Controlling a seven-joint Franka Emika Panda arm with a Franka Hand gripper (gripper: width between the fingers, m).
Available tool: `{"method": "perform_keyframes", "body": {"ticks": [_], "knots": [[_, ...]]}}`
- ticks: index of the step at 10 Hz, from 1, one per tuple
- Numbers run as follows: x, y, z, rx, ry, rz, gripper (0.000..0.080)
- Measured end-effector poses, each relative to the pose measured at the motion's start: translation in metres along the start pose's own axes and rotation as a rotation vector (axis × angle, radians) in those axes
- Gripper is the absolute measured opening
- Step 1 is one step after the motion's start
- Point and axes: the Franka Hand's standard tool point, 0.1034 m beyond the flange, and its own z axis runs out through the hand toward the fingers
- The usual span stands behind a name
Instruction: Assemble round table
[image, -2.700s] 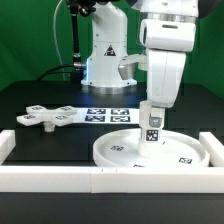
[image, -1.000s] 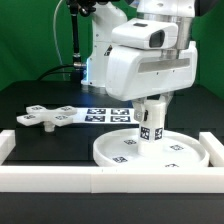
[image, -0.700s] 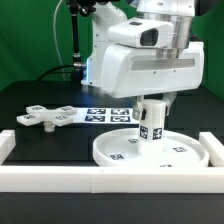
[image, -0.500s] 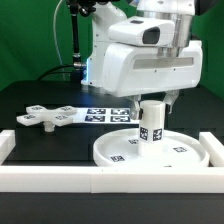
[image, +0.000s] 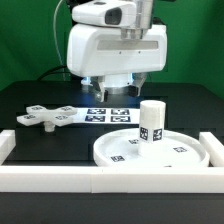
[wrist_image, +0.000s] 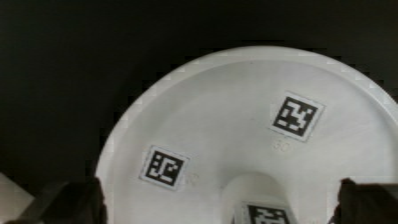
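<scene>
The large rimmed round disc (image: 150, 152) lies on the black table at the exterior view's right. The short cylindrical post (image: 150, 122) stands upright on the disc's middle, with tags on its side. My gripper (image: 118, 93) hangs open and empty above and behind the post, toward the exterior view's left, touching nothing. The flat cross-shaped piece (image: 45, 116) lies on the table at the exterior view's left. In the wrist view the disc (wrist_image: 231, 120) fills much of the picture, the post's top (wrist_image: 270, 203) sits between my dark fingertips (wrist_image: 75, 203), and my gripper (wrist_image: 217, 208) is spread wide.
The marker board (image: 108, 113) lies behind the disc. White border rails run along the front (image: 90, 181) and rise at both sides (image: 213, 143). The robot's base (image: 100, 50) stands at the back.
My gripper has let go of the post, risen and moved toward the exterior view's left. The post stays upright on the disc.
</scene>
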Motion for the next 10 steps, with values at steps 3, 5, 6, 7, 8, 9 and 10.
{"method": "perform_keyframes", "body": {"ticks": [3,5,6,7,8,9,10], "knots": [[-0.002,0.000,0.001,0.001,-0.002,0.001,0.0649],[-0.047,0.012,-0.002,-0.016,0.026,0.067,0.0649],[-0.068,0.016,0.000,-0.008,0.014,0.101,0.0649],[-0.068,0.016,0.001,-0.008,0.012,0.104,0.0649],[-0.067,0.015,0.001,-0.008,0.012,0.101,0.0649],[-0.067,0.015,0.002,-0.007,0.011,0.101,0.0649],[-0.067,0.015,0.002,-0.007,0.011,0.101,0.0649]]}}
